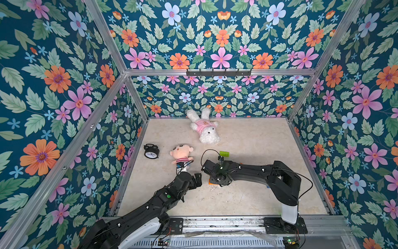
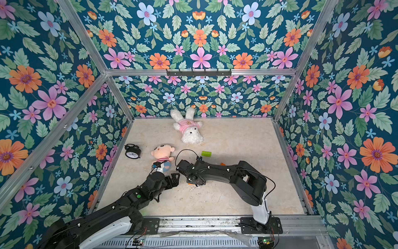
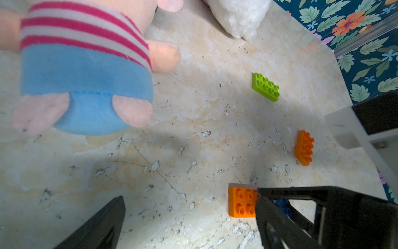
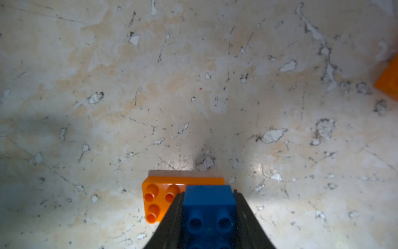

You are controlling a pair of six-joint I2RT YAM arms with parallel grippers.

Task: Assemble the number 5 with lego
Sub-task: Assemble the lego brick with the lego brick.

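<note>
- Nearest, from the table's (image 1: 247,204) near edge, two black arms reach inward: left arm (image 1: 155,202) and right arm (image 1: 280,183).
- Left gripper (image 1: 198,178) hangs near the table's middle, fingers spread wide.
- Right gripper (image 4: 209,193), just beside it, pinches one blue brick (image 4: 206,215) by its sides. The brick covers one end of an orange brick (image 3: 242,201) that lies studs up.
- Four bricks show: two orange, one green, one blue.
- One black alarm clock (image 1: 151,151) lies by the left edge, its dial too small to read.
- Two plush toys: a doll (image 1: 181,154) in a striped top beside the clock, and a white animal (image 1: 204,127) at the far edge, its pink shirt's print unreadable.
- Green brick (image 1: 224,154) lies studs up, just beyond the right gripper.
- Second orange brick (image 3: 304,147) lies alone, farther right.
</note>
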